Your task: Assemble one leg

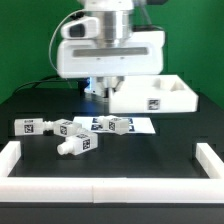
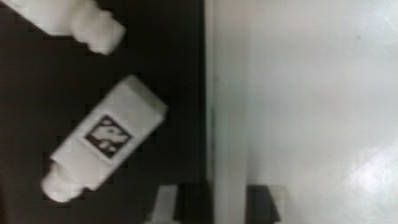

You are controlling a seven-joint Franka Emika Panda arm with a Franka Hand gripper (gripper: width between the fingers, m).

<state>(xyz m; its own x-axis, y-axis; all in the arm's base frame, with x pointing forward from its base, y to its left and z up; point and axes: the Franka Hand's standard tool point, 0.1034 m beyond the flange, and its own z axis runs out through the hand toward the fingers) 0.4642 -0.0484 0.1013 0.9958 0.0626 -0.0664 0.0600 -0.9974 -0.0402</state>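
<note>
My gripper [image 1: 100, 88] is above the table, towards the back, at the left edge of the large flat white slab [image 1: 152, 95]. In the wrist view the gripper [image 2: 222, 206] has its dark fingers [image 2: 183, 206] on either side of the slab's thin edge wall [image 2: 224, 120] and pressed against it. Several white legs with tags lie on the black table: one at the exterior view's left [image 1: 30, 126], one beside it [image 1: 65, 128], one nearer the front [image 1: 78, 146]. The wrist view shows a tagged leg [image 2: 107, 135] beside the slab and another leg [image 2: 80, 20] further off.
The marker board [image 1: 140, 126] lies flat mid-table, with another leg [image 1: 118, 124] over it. A raised white border runs along the front, with corners at the left [image 1: 20, 160] and right [image 1: 208, 160]. A green wall stands behind.
</note>
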